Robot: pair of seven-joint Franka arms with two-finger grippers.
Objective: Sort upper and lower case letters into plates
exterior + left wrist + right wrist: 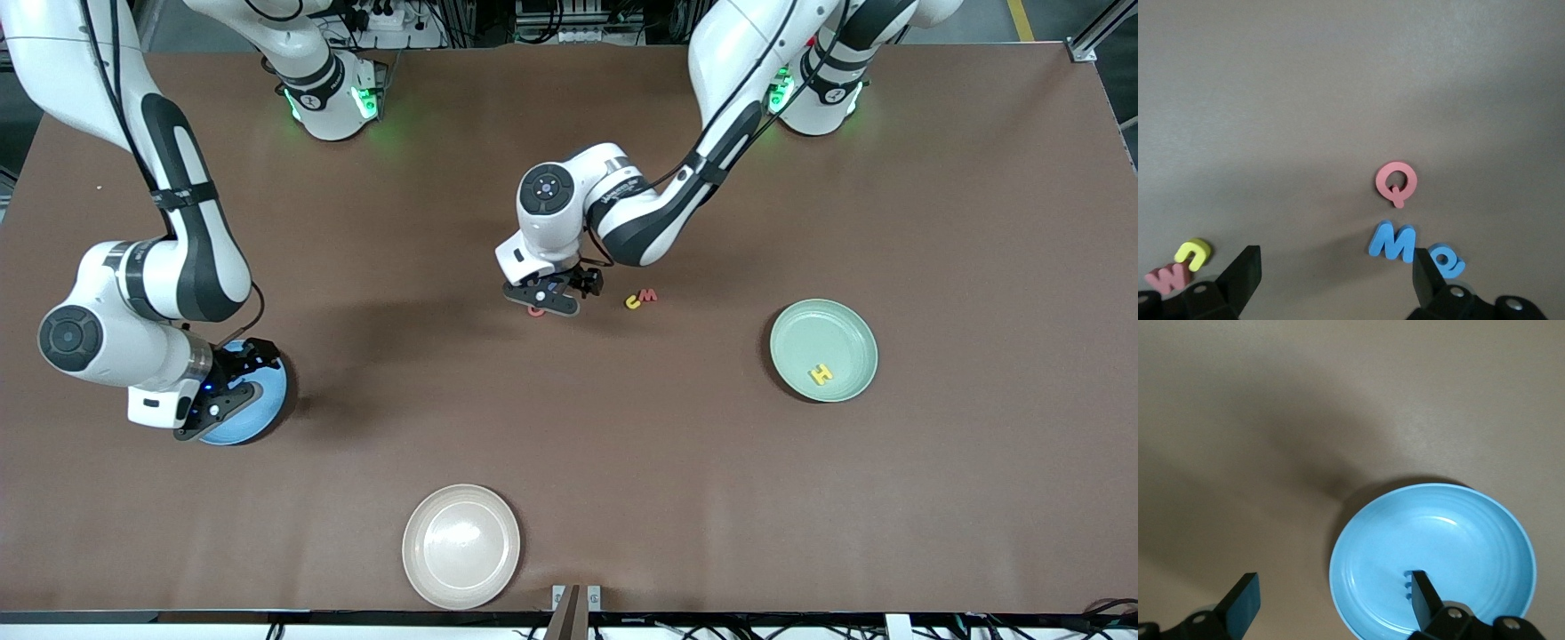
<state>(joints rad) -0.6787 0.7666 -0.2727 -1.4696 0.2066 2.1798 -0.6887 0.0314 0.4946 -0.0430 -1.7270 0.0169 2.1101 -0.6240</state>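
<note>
Left gripper (544, 300) hanging low over mid-table with fingers (1245, 270) spread wide and nothing between them, hiding most of the cluster beneath in the front view; only a sliver of the red Q (535, 310) peeking out there; seen whole from the left wrist: red Q (1395, 183), blue M (1391, 242) just beside it, blue lowercase letter (1446, 261) close to the M and partly cut off by a fingertip, exact character hard to read. Toward the left arm's end, yellow lowercase letter (633, 301) touching red W (648, 294). Yellow H (821, 374) lying flat in the mint green plate (796, 331), long axis tilted. Right gripper (233, 384) open and empty over the sky blue plate (269, 411); small blue piece (1407, 581) in that plate mostly masked. Cream plate (461, 546) nearest the front camera.
</note>
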